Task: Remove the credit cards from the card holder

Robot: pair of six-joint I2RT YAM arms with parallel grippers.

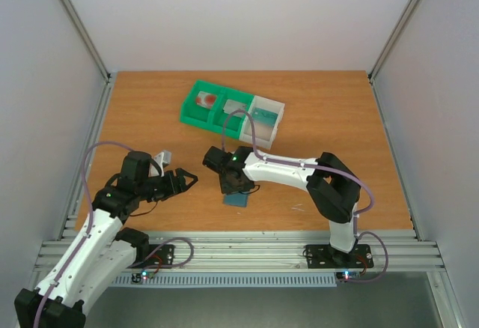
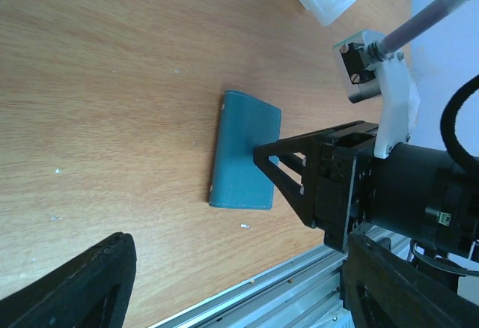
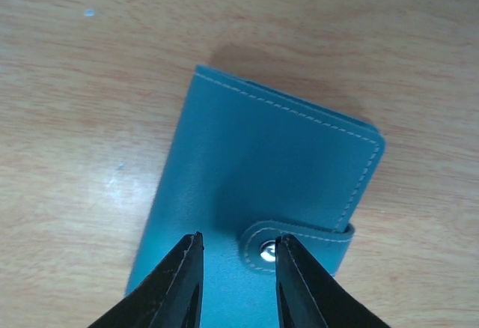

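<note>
Near table centre, toward the near edge: card holder (image 1: pixel 238 198) lies flat and closed, snap tab fastened. Directly over it sits the right gripper (image 1: pixel 232 182); in the top view the holder's visible part pokes out at the gripper's 5 o'clock. Right wrist view: fingertips (image 3: pixel 172 298) come in from 6 o'clock over the cover, and the holder body runs off toward 12. The snap stud (image 3: pixel 267 251) sits in the gap, close against the 3 o'clock finger, with the tab end between the two. Jaws narrowly apart, nothing visibly pinched; can't tell if the tips touch the cover. At the holder's 9 o'clock, well apart, the left gripper (image 1: pixel 185 180) has its jaws spread wide, empty. Green-and-white bin (image 1: pixel 196 120) at the holder's 12 o'clock: pinkish-red card (image 1: pixel 206 101) in its left compartment, grey card (image 1: pixel 236 106) in the middle one.
</note>
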